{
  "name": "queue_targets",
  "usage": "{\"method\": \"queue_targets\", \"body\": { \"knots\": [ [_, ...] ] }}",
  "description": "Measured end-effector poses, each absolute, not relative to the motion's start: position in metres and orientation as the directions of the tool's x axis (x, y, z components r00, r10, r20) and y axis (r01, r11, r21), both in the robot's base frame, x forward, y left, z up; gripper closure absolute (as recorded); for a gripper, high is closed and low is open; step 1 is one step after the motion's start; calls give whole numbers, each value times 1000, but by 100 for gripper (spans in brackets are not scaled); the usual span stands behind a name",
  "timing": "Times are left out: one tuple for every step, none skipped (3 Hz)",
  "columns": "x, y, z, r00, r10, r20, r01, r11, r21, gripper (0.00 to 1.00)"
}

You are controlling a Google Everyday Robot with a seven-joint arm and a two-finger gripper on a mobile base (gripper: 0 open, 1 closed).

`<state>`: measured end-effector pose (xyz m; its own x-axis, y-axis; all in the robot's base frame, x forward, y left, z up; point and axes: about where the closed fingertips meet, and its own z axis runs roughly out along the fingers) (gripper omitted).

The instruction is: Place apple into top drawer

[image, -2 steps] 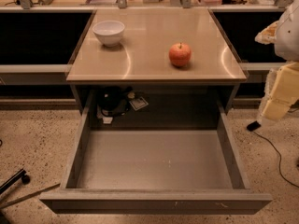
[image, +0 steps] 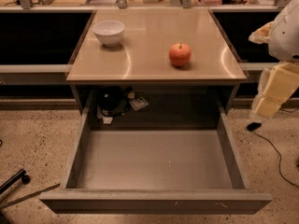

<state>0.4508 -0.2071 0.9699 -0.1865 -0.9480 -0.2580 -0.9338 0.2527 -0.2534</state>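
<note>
The apple (image: 180, 54) is small, round and red-orange with a short stem. It sits on the beige tabletop (image: 154, 36), right of centre. The top drawer (image: 156, 160) is pulled wide open below the table; its flat grey bottom holds nothing. My gripper (image: 273, 92) hangs at the right edge of the view, beside the table's right front corner. It is well to the right of the apple and holds nothing that I can see.
A white bowl (image: 109, 32) stands at the tabletop's back left. Dark items and a small card (image: 117, 104) lie in the recess behind the drawer. A black cable (image: 271, 146) runs over the speckled floor at right. Cluttered shelves line the back.
</note>
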Motion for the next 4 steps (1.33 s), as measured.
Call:
{"method": "queue_targets", "body": {
  "knots": [
    [487,-190,961,-135,-949,-285,-933,219,-286,0],
    [539,-180,944,-122,-946,-301,-917,223,-330,0],
    [588,-174,919,-137,-951,-278,-894,240,-378,0],
    [630,-175,897,-169,-958,-233,-860,259,-439,0]
  ]
}}
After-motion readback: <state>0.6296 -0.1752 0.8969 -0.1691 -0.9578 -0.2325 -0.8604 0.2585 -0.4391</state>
